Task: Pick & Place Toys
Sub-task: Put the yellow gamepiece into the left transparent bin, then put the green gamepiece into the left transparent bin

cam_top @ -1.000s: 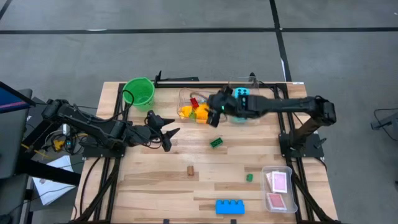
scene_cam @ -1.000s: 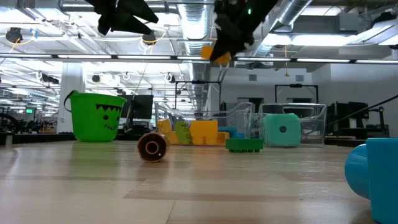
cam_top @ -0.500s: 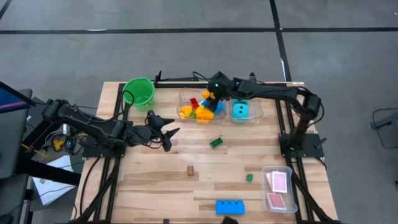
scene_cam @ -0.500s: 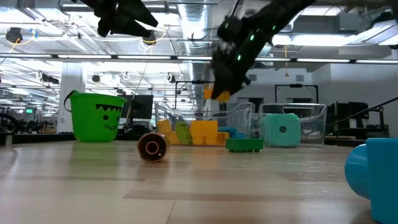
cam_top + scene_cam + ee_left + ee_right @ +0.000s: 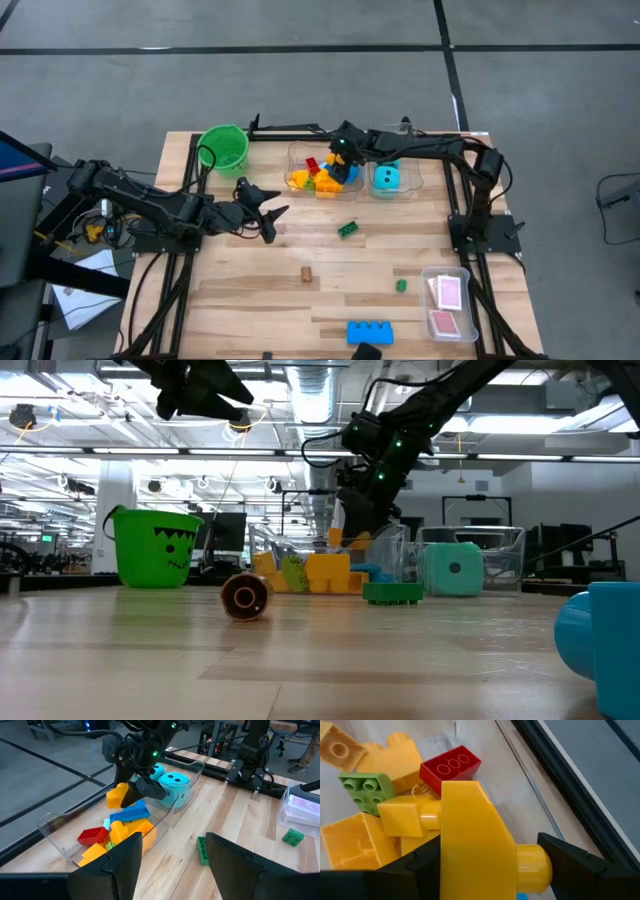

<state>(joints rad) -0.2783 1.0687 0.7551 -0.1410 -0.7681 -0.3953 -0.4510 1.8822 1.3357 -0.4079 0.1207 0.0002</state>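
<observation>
High view first: we see the right gripper (image 5: pixel 341 160) reached over the left tub (image 5: pixel 296 160) at the table's (image 5: pixel 250 290) far edge, clamped on a yellow block (image 5: pixel 117 796). From the left wrist view that block hangs just above the pile in the tub, over a blue block (image 5: pixel 129 813), a red block (image 5: pixel 92 835) and several yellow ones. From the right wrist view the held block (image 5: pixel 470 845) fills the gap between the two dark fingers, with a green block (image 5: pixel 366 790) and a red one (image 5: pixel 451 766) below it.

Our left gripper (image 5: pixel 270 220) waits above the table's left half, well apart from the tubs, fingers spread and holding nothing.

A cyan die (image 5: pixel 387 177) sits in the neighbouring tub (image 5: pixel 412 178); a second one may lie behind it, though we cannot be sure. On the bare wood lie a green piece (image 5: pixel 347 229), a small brown cylinder (image 5: pixel 306 272), a small green block (image 5: pixel 401 286) and a big blue block (image 5: pixel 370 332). Pink cards (image 5: pixel 449 292) lie in a tub (image 5: pixel 466 300) near the right front corner. A green bucket (image 5: pixel 224 147) stands at the far left.
</observation>
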